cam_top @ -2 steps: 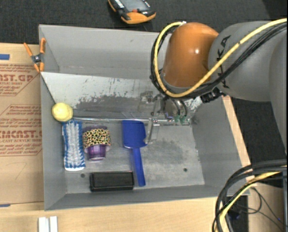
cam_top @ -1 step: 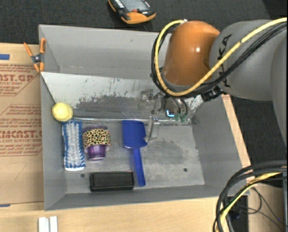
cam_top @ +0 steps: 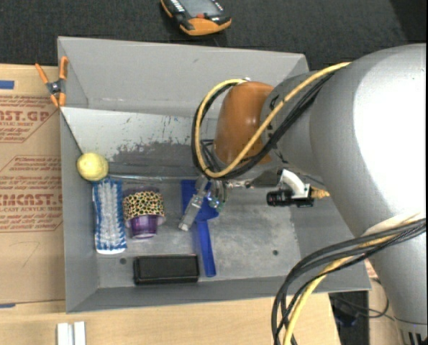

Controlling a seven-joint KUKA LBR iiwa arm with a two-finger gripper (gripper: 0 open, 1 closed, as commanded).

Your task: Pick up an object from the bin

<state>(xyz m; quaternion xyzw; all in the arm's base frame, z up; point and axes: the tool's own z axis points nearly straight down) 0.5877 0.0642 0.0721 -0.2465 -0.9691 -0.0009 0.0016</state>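
Note:
My gripper (cam_top: 197, 208) hangs below the orange wrist cover, low in the middle of the bin. It is right over the upper end of a long blue flat tool (cam_top: 206, 249) that lies lengthwise toward the front wall. I cannot tell whether it touches the tool. Just left of the gripper stands a purple cup with a leopard-print band (cam_top: 143, 213). A black rectangular block (cam_top: 165, 269) lies at the front, beside the tool's lower end.
A blue and white ribbed bottle (cam_top: 109, 218) lies along the left wall, with a yellow ball (cam_top: 92, 166) at its far end. The arm and its cables cover the bin's right side.

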